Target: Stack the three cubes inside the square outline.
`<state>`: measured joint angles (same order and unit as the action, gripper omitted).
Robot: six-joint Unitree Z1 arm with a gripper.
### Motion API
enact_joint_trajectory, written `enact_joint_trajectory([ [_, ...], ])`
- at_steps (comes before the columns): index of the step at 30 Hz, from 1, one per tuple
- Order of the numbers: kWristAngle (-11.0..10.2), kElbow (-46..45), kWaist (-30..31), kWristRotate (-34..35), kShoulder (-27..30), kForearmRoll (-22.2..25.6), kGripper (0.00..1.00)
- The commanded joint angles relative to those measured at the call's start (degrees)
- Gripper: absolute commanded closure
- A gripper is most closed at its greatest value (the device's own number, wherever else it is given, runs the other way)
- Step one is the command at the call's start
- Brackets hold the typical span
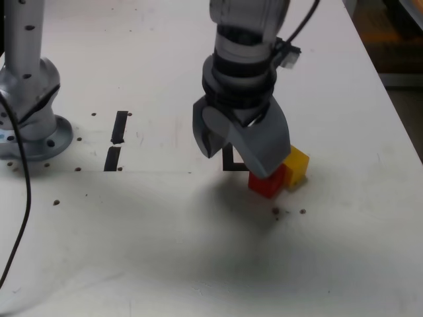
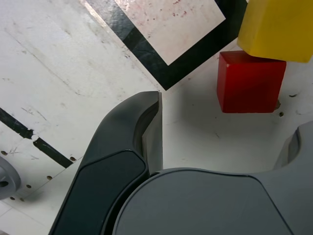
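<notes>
Red cube (image 2: 250, 82), frame centre-right, flanked by yellow cube (image 2: 276, 27); tool (image 2: 225, 132) spread open above, presumably for grasping; square outline (image 2: 168, 29) unoccupied.

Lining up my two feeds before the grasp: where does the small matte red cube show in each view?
Exterior view: the small matte red cube sits on the white table just below the open grey gripper, touching the yellow cube behind it.
Wrist view: the red cube lies ahead of the fingers, against the yellow cube.
Shared landmark: the black tape square outline.
</notes>
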<state>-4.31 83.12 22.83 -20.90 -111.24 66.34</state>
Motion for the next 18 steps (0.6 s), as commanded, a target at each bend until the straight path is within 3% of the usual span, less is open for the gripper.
enact_joint_trajectory([
  [1, 0.09, 0.49, 0.36, 0.17, -0.61, 0.05, 0.08],
  [18, 1.98, 1.57, 0.70, 0.29, -6.80, -3.60, 0.09],
])
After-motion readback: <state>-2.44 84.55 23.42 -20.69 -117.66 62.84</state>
